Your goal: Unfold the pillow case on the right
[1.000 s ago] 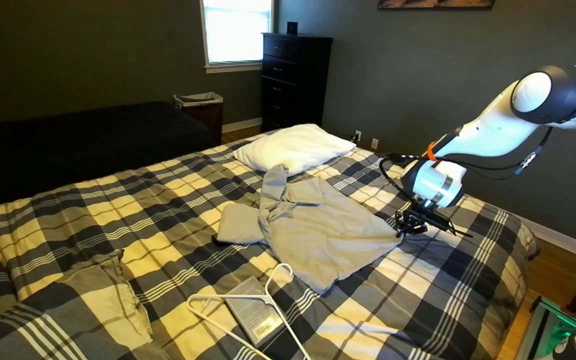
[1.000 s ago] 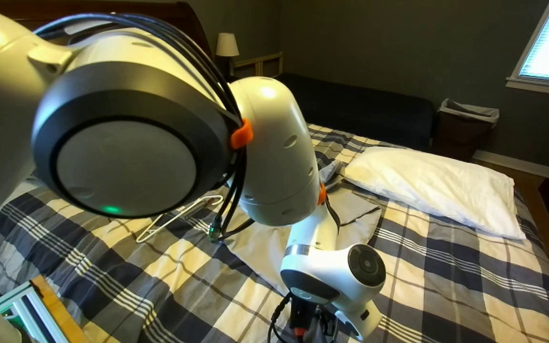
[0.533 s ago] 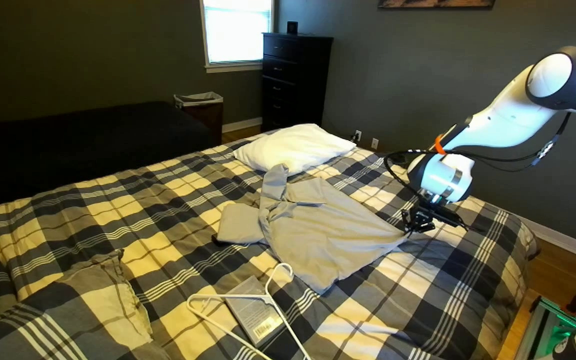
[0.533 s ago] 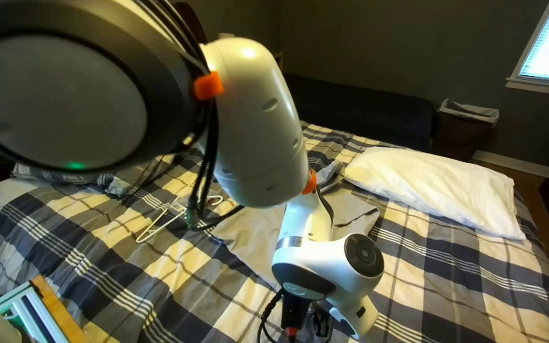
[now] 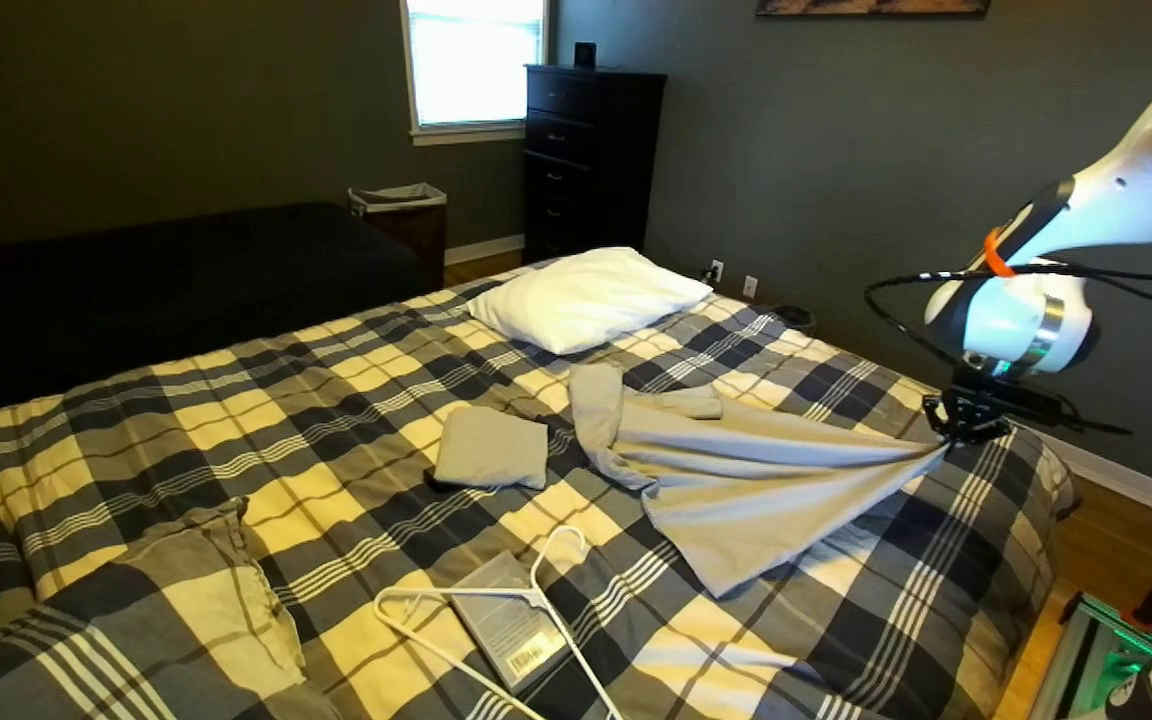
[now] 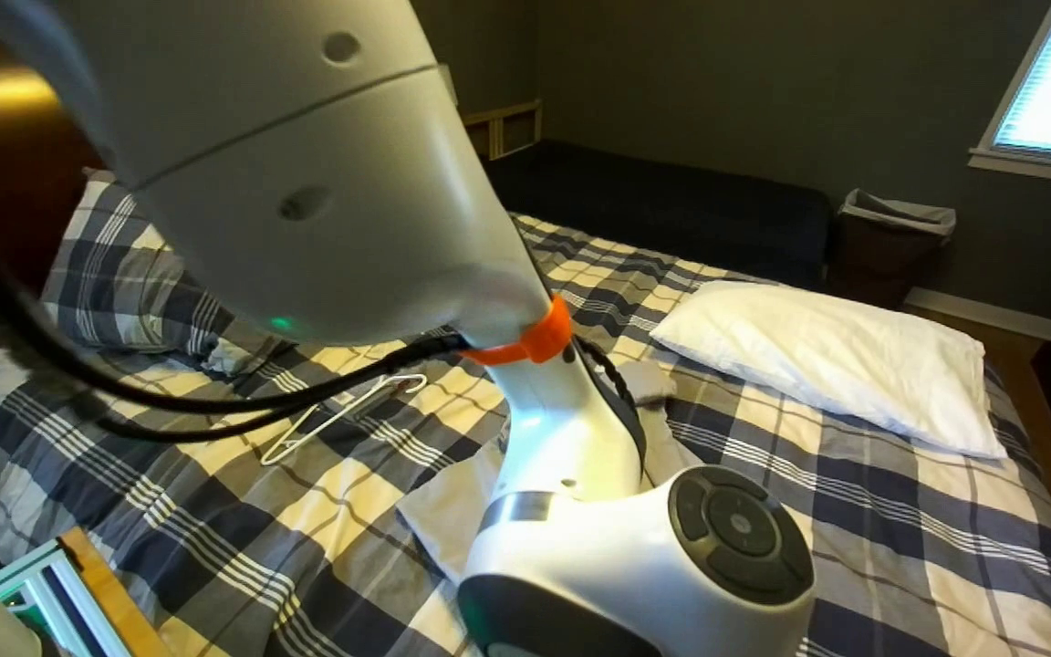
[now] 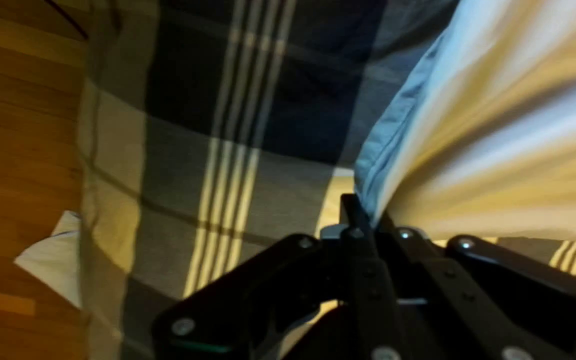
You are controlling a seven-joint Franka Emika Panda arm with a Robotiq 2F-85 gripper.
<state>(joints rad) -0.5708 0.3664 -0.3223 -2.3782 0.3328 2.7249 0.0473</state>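
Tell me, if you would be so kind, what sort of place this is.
Most likely a bedroom: a plaid-covered bed fills much of an exterior view, a plump white pillow lies on it, and a tall dark chest of drawers stands in the background.

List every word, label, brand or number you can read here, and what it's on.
No text is legible.
Package, partly under the hanger: printed lines too small to read.
Barcode on it: any digits too small to read.
Arm button pad: marks too faint to read.
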